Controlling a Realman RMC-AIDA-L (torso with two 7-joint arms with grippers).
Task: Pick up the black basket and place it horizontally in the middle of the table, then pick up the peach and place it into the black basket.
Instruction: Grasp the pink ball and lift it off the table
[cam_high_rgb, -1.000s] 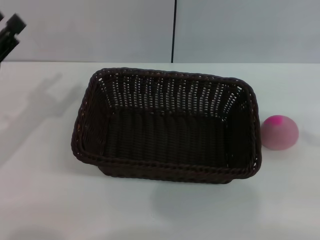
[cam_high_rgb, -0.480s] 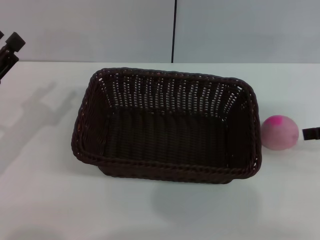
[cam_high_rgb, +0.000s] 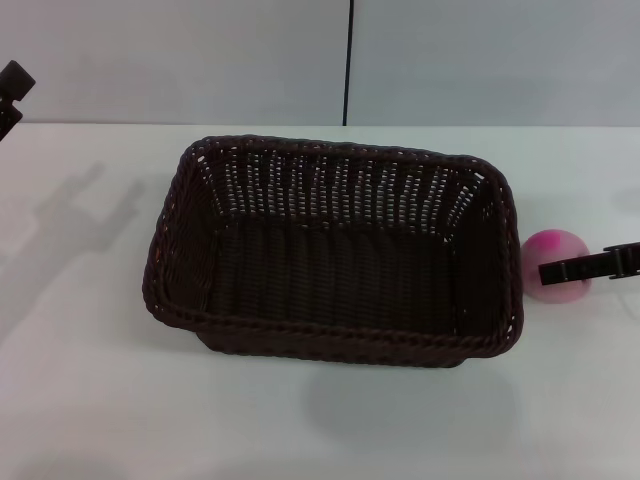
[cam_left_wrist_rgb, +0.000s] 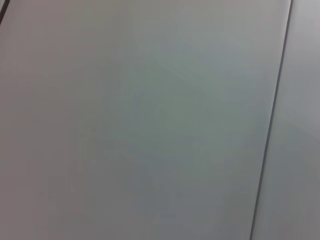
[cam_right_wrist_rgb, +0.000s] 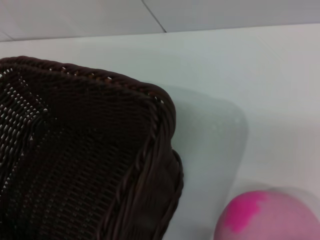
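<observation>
The black basket (cam_high_rgb: 335, 336) sits lengthwise across the middle of the white table (cam_high_rgb: 90, 380), upright with nothing inside. The peach (cam_high_rgb: 553, 254), pink with a magenta patch, rests on the table just off the basket's right end. My right gripper (cam_high_rgb: 588, 266) reaches in from the right edge as a dark bar across the peach's lower front. In the right wrist view the basket's corner (cam_right_wrist_rgb: 150, 150) and the peach (cam_right_wrist_rgb: 270, 217) lie close below. My left gripper (cam_high_rgb: 12, 88) is raised at the far left edge, well away from the basket.
A grey wall with a dark vertical seam (cam_high_rgb: 348, 60) stands behind the table. The left wrist view shows only that wall (cam_left_wrist_rgb: 150, 120). Bare tabletop lies to the left of and in front of the basket.
My right gripper has come into view from the right edge and moved left to the peach. The left gripper has drawn back further toward the left edge. Basket and peach have not moved.
</observation>
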